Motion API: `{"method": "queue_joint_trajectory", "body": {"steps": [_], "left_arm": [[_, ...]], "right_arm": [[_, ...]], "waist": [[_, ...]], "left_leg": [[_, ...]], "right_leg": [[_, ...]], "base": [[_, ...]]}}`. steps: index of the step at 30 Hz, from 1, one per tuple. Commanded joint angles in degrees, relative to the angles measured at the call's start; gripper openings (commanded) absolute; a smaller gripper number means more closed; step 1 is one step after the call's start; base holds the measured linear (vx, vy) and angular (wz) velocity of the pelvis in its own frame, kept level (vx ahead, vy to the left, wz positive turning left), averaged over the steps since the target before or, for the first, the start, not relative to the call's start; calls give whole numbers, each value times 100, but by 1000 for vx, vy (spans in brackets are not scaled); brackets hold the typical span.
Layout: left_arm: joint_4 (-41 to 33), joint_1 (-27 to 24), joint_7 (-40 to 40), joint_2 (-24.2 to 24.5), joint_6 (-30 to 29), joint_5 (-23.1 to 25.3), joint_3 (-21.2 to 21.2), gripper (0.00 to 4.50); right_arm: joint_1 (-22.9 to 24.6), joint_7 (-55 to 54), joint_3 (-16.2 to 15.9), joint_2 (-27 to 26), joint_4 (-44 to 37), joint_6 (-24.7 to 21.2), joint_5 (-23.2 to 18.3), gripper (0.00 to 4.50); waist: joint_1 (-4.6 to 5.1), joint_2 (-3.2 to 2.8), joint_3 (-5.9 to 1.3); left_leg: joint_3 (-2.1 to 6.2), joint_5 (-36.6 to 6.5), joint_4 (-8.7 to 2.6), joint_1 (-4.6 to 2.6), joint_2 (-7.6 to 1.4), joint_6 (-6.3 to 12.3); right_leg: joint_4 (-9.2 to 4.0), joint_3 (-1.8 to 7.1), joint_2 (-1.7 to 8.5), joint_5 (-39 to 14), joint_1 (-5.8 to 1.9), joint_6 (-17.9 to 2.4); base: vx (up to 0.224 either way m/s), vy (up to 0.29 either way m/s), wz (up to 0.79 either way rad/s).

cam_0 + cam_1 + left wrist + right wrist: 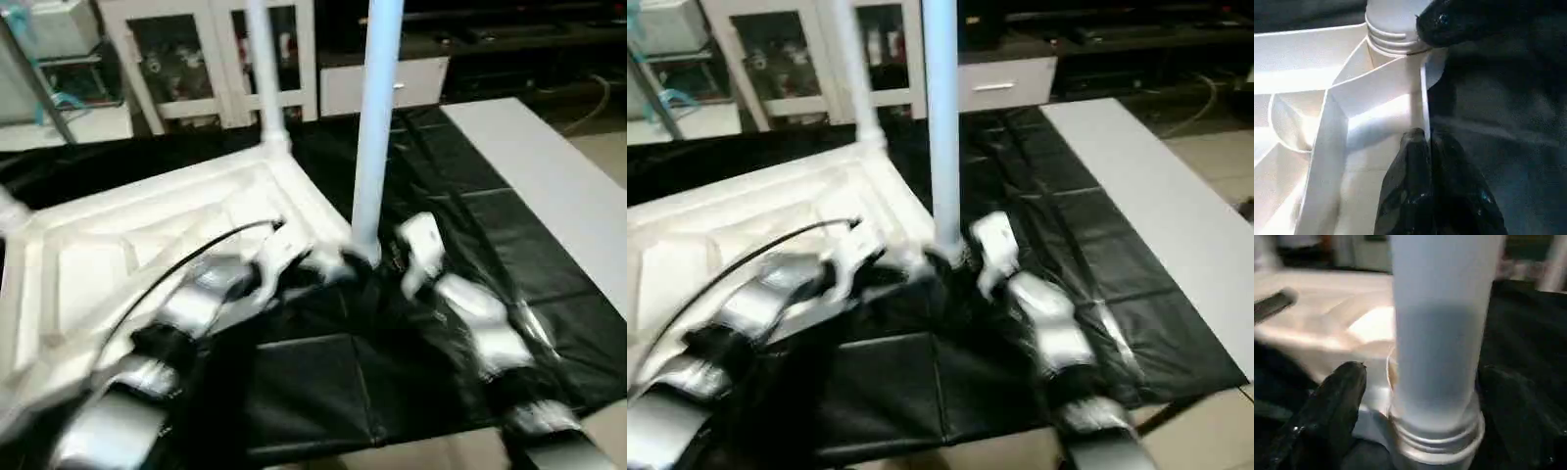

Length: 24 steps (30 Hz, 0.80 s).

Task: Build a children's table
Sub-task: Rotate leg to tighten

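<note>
The white tabletop (147,255) lies underside-up on the black-covered work table (421,382), ribs showing, with one leg (377,127) standing upright in the socket at its near right corner and a second leg (263,69) upright at the far right corner. The left gripper (1427,161) has its fingers pressed together on the thin rim wall of the tabletop just beside the near corner socket — pinning it, as I judge. The right gripper (1415,406) stands with its fingers apart on either side of the near leg's base, not visibly squeezing it. The threaded collar there shows above the socket, so the leg may not be fully seated. The risk from here: with no grip on it, the tall leg could lean or pop loose if an arm brushes it, and a slip of the left pinch would let the tabletop slide.
</note>
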<state>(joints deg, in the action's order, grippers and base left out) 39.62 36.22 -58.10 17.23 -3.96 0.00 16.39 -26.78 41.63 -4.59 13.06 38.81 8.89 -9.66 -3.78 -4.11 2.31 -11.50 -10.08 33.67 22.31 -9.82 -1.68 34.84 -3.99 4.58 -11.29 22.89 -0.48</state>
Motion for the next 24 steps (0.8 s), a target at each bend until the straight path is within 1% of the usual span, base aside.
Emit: {"method": "queue_joint_trajectory", "body": {"steps": [1,4,6,7,8,9,10,12,13,14,16,17,18,19,20,23,24], "left_arm": [[-249,-199,-691,144,-54,-99,274,0],[-570,-329,-1164,392,-161,-136,373,0],[-690,-380,-1328,473,-230,-154,398,0],[-690,-380,-1328,473,-230,-154,398,0],[-792,-426,-1426,520,-266,-184,387,0],[-837,-447,-1450,538,-273,-200,383,0],[-868,-461,-1463,551,-280,-212,382,0],[-908,-474,-1464,564,-334,-237,380,0],[-910,-474,-1458,565,-338,-237,384,0],[-923,-479,-1456,565,-348,-233,388,0],[-965,-489,-1450,564,-373,-222,384,0],[-972,-483,-1439,559,-381,-219,376,0],[-981,-479,-1427,556,-388,-211,364,0],[-988,-477,-1421,555,-393,-206,356,0],[-995,-478,-1423,556,-397,-205,351,0],[-1018,-476,-1431,562,-429,-209,345,0],[-1021,-475,-1432,563,-438,-209,346,0]], "right_arm": [[85,494,-66,113,-388,-148,-192,398],[279,1081,-189,376,-772,-401,-355,398],[342,1346,-300,474,-909,-566,-392,398],[342,1346,-300,474,-909,-566,-392,398],[404,1636,-443,559,-1027,-792,-387,398],[430,1805,-516,587,-1060,-883,-384,398],[446,1913,-560,602,-1079,-938,-383,398],[448,2036,-633,605,-1060,-997,-347,398],[418,2009,-647,580,-992,-951,-296,398],[350,1941,-645,525,-874,-889,-231,384],[286,1913,-639,487,-826,-922,-230,365],[244,1870,-626,470,-810,-922,-233,365],[216,1860,-604,457,-821,-957,-262,360],[199,1855,-589,449,-832,-984,-284,360],[182,1860,-576,448,-841,-1003,-299,331],[156,1927,-556,457,-853,-1062,-298,322],[152,1941,-554,459,-843,-1062,-289,301]], "waist": [[-44,73,-323],[-103,54,-304],[-150,65,-301],[-153,62,-309],[-162,61,-303],[-181,76,-308],[-188,69,-316],[-207,76,-321],[-199,85,-322],[-202,80,-317],[-197,83,-311],[-198,89,-314],[-197,98,-321],[-199,89,-322],[-200,89,-324],[-216,93,-331],[-225,98,-331]], "left_leg": [[181,-1395,-394,-106,-400,558],[183,-1562,-425,-132,-423,441],[184,-1598,-435,-148,-422,343],[183,-1586,-432,-149,-421,332],[181,-1581,-434,-145,-420,308],[187,-1511,-429,-126,-417,321],[184,-1461,-422,-128,-414,336],[183,-1388,-415,-118,-413,347],[186,-1371,-411,-115,-406,341],[185,-1385,-409,-121,-403,329],[191,-1430,-417,-121,-401,287],[190,-1423,-418,-126,-402,280],[188,-1372,-412,-127,-401,288],[190,-1355,-413,-124,-403,294],[188,-1327,-408,-123,-402,312],[184,-1238,-397,-121,-400,337],[181,-1222,-392,-121,-397,346]], "right_leg": [[-445,270,451,-1062,-252,-1411],[-471,287,449,-1354,-219,-1334],[-467,300,450,-1419,-208,-1296],[-460,302,454,-1388,-212,-1299],[-460,304,451,-1362,-205,-1307],[-454,305,461,-1303,-226,-1287],[-446,301,458,-1219,-219,-1303],[-442,302,472,-1134,-221,-1320],[-429,298,466,-1122,-225,-1316],[-438,298,471,-1177,-213,-1322],[-452,298,473,-1329,-220,-1294],[-450,298,470,-1327,-221,-1287],[-440,298,465,-1255,-221,-1296],[-433,298,464,-1223,-221,-1301],[-430,298,465,-1175,-220,-1307],[-416,295,461,-1068,-227,-1318],[-415,295,465,-1055,-228,-1317]], "base": [[0,0,0],[0,0,0],[0,0,0],[0,0,0],[0,0,0],[0,0,0],[0,0,0],[0,0,0],[0,0,0],[0,0,0],[0,0,0],[0,0,0],[0,0,0],[0,0,0],[0,0,0],[0,0,0],[0,0,0]]}}
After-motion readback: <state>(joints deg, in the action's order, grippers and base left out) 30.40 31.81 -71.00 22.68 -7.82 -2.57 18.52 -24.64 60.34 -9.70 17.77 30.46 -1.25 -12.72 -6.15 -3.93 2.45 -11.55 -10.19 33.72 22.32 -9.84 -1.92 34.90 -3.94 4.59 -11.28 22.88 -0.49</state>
